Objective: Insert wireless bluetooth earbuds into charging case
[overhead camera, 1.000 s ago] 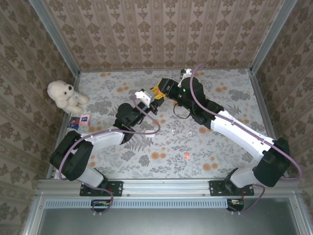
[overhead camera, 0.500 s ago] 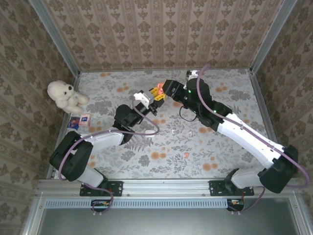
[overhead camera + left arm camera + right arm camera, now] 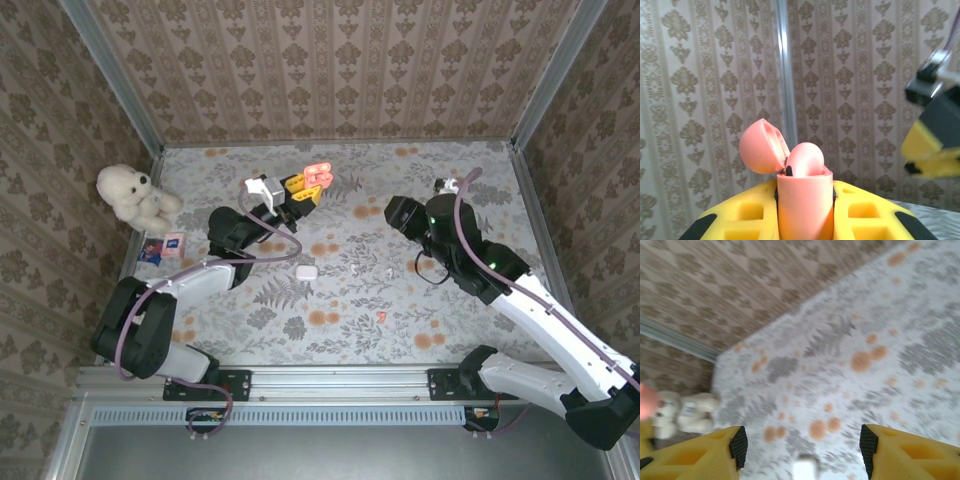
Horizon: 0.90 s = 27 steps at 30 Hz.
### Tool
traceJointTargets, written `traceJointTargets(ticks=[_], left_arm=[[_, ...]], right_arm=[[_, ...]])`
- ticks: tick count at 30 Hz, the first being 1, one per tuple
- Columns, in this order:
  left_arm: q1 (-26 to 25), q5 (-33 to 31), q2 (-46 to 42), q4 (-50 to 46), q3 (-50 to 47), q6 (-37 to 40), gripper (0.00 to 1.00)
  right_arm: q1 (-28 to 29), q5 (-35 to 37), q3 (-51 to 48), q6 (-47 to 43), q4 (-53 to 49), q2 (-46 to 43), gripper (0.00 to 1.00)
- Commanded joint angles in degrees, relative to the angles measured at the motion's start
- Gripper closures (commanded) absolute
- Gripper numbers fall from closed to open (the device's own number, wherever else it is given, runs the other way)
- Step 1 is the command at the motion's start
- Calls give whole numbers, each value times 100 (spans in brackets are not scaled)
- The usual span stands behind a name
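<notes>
My left gripper [image 3: 304, 188] is shut on a pink charging case [image 3: 318, 175], held up over the far middle of the table. In the left wrist view the case [image 3: 805, 205] stands upright between my yellow fingers [image 3: 740, 212] with its lid [image 3: 759, 148] swung open to the left. A rounded pink shape [image 3: 805, 159] sits in its mouth. My right gripper [image 3: 394, 212] hangs open and empty to the right. Below it lie a white case [image 3: 304, 270], two tiny white earbuds [image 3: 357, 268] and an orange-red earbud [image 3: 381, 316].
A white teddy bear [image 3: 133, 195] and a small card [image 3: 172, 243] lie at the left edge. Patterned walls and metal frame posts enclose the table on three sides. The right wrist view shows the white case [image 3: 805, 470] blurred between the open fingers [image 3: 700, 455].
My right arm has pulled away to the right from the left gripper and its jaws have widened. The left gripper has carried the pink case slightly up and left. The white case has come into sight.
</notes>
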Motion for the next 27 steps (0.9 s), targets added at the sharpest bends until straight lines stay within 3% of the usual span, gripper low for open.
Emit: traceJointTargets(ticks=[1,18,27], left_arm=[[62,669,-229,297,291,-567,100],[80,787,-385,295,413,-839,100],[80,-650,-342,287,-255,287,100]], right_arm=[[-66,183,-263,131,-595,-112,35],[-71,-76,-577,224,-651,284,35],[139,-426,-402,-38,-1094,1477,37]])
